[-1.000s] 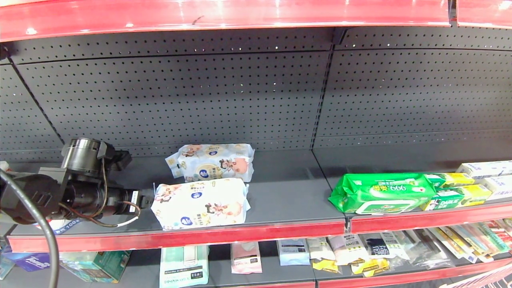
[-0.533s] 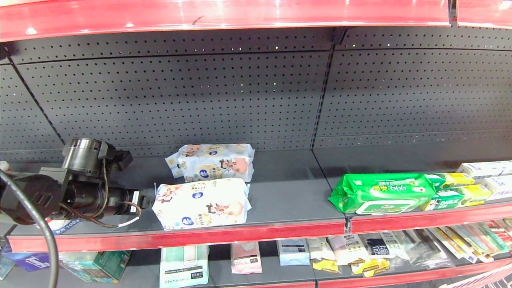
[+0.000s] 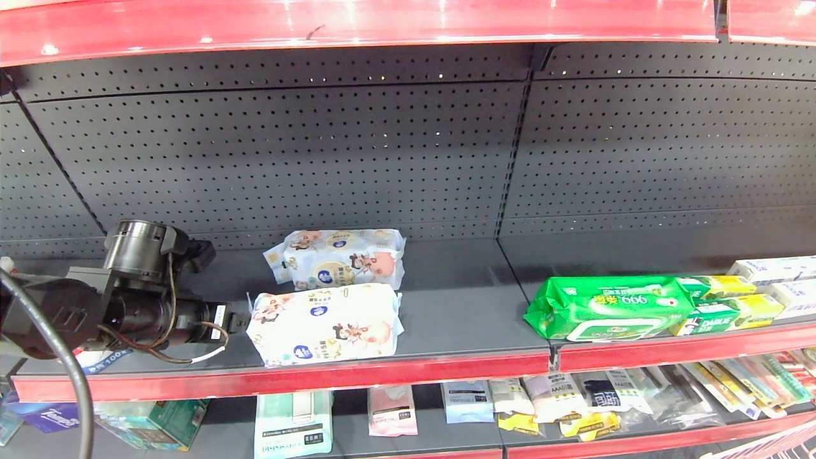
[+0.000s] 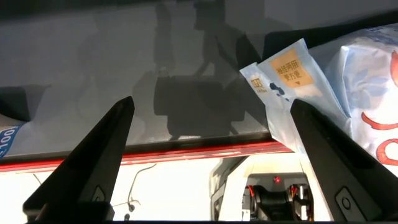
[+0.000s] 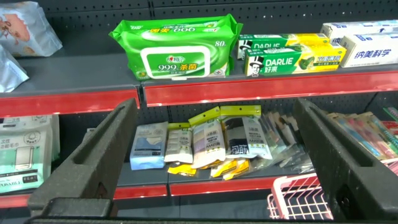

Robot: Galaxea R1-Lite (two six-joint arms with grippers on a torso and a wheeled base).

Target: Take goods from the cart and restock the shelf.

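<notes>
Left claw (image 4: 212, 102): fingers apart, nothing clamped. The sealed end of the front tissue pack (image 3: 325, 325) sits between them, close to one finger. The pack lies on the shelf (image 3: 459, 312), with a second pack (image 3: 341, 258) just beyond. Right claw (image 5: 216, 102): fingers apart, empty, facing a green wipes pack (image 5: 177, 46).

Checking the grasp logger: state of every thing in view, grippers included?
front tissue pack: lying flat at the shelf front edge.
rear tissue pack: lying flat behind it.
green wipes pack: standing on its long side, lid shut.
toothpaste boxes: lying flat beside the green wipes pack.
left gripper: jaws open, front tissue pack's end seal between them, unclamped.
right gripper: jaws open, empty.
</notes>
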